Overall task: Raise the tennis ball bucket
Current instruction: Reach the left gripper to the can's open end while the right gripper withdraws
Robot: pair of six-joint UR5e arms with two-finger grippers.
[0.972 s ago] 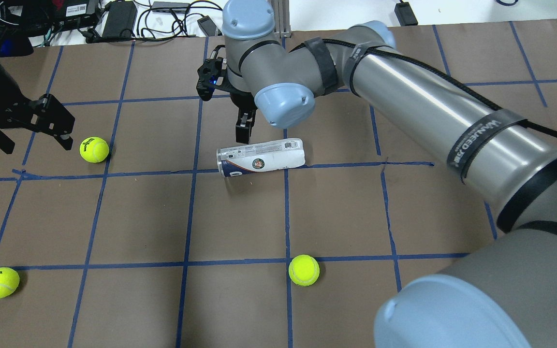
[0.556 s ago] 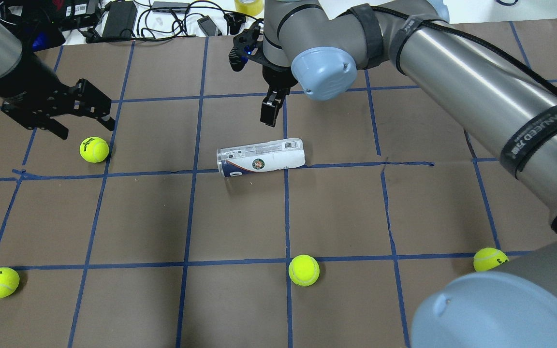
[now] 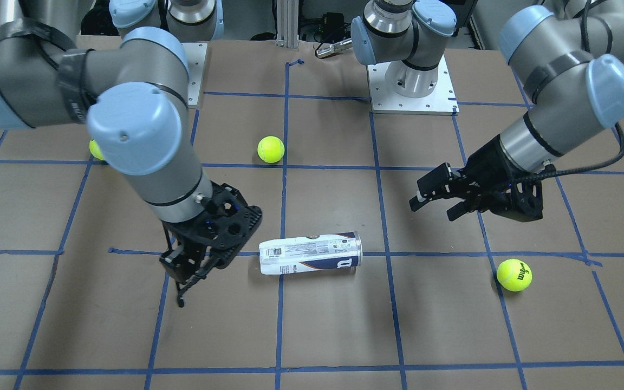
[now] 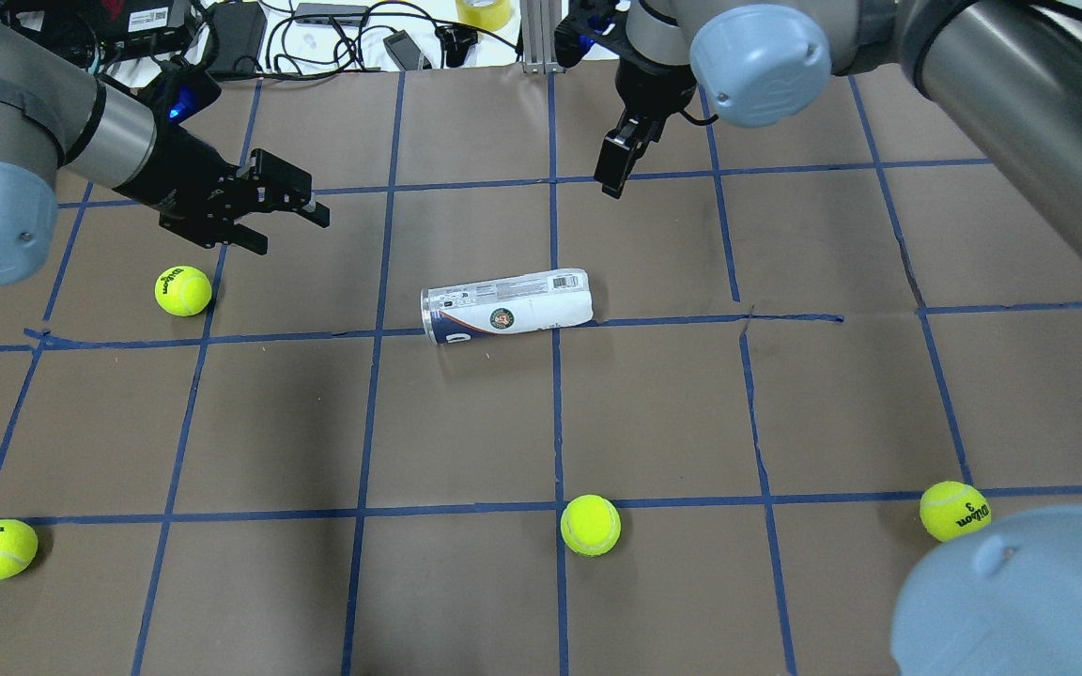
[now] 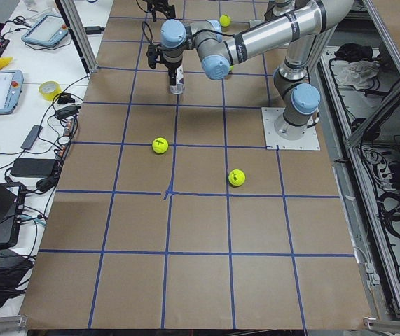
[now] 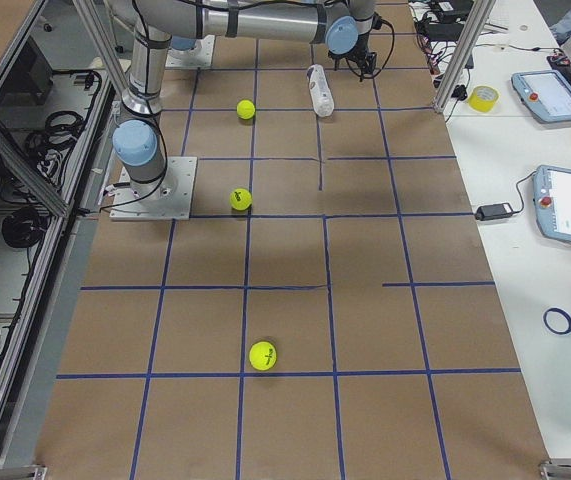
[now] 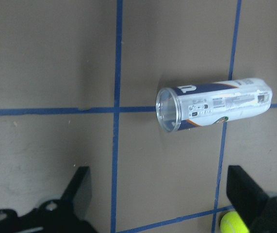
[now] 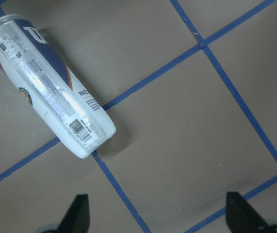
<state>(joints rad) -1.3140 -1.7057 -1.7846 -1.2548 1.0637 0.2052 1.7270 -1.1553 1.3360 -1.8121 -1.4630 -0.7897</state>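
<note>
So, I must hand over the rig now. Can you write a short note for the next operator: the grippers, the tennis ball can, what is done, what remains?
Left gripper: open, empty, in the air off the can's open end.
Right gripper: open, empty, beyond the can's closed end, on the side away from the robot.
Tennis ball bucket: lying on its side on the table, touched by neither gripper.
Loose tennis balls lie apart from it.
Done: nothing gripped.
Left: reach the can, close on it, lift.

Silver-grey arms (image 3: 30, 92), pale-blue joint caps (image 3: 133, 127), black cables (image 3: 623, 146)
</note>
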